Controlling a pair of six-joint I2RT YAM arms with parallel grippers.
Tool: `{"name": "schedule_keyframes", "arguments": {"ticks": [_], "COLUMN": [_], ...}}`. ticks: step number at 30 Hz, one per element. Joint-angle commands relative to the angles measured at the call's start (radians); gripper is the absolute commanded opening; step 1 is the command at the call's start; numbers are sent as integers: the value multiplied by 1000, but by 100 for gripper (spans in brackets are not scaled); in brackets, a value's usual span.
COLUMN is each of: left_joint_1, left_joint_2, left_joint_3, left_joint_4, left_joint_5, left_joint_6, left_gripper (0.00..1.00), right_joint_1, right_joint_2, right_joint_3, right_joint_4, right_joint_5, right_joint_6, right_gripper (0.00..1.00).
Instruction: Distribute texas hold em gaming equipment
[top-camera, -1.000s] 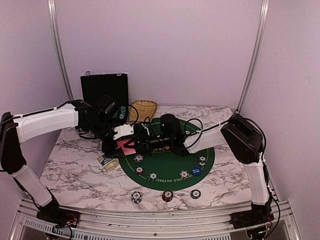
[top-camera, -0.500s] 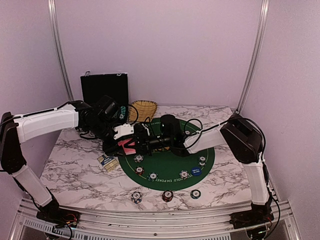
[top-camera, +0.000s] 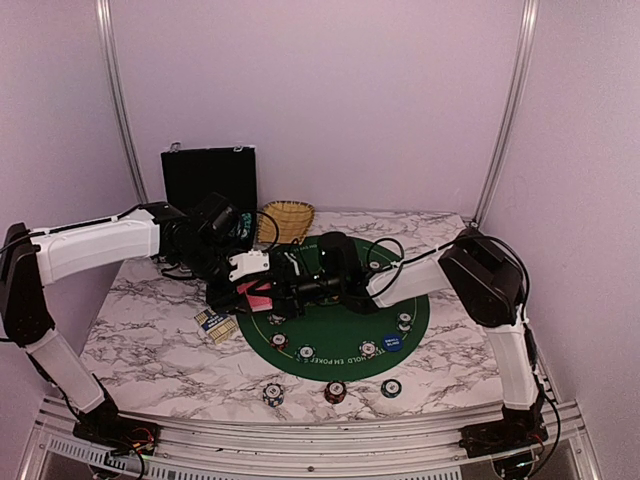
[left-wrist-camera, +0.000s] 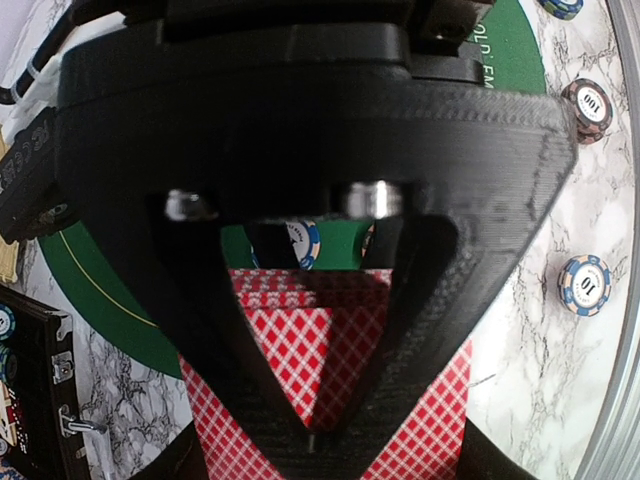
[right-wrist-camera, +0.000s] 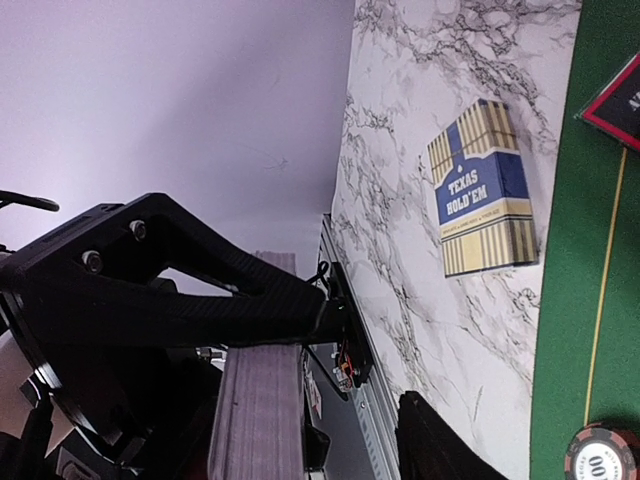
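Pinching the cards (left-wrist-camera: 427, 418), left end effector (left-wrist-camera: 315, 440) has closed (right end effector (right-wrist-camera: 368, 355) spread)

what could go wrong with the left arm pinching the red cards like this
1. The left jaws pinch the red cards with narrow tips, so they may fan or slip out.
2. The right jaws stand open close beside them above the green mat; the arms could bump.
3. Dropped cards may scatter the chips on it.
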Motion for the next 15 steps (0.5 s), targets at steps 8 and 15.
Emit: {"name": "schedule_keyframes", "arguments": {"ticks": [8,15], "left_joint_1": [-13,-13], "left_joint_2": [19,19], "left_joint_3": [41,41], "left_joint_4": [-50,-55], "left_joint_5": [-10,-29], "left_joint_6": [14,11], "left_gripper": [8,7], "right_joint_1": [-1,-1], "right_joint_2": [34,22], "right_joint_3": [97,104], "right_joint_4": [-172,-239], "right_joint_5": [32,45], "right_joint_6": [-111,-170], "right_gripper": [55,56]}}
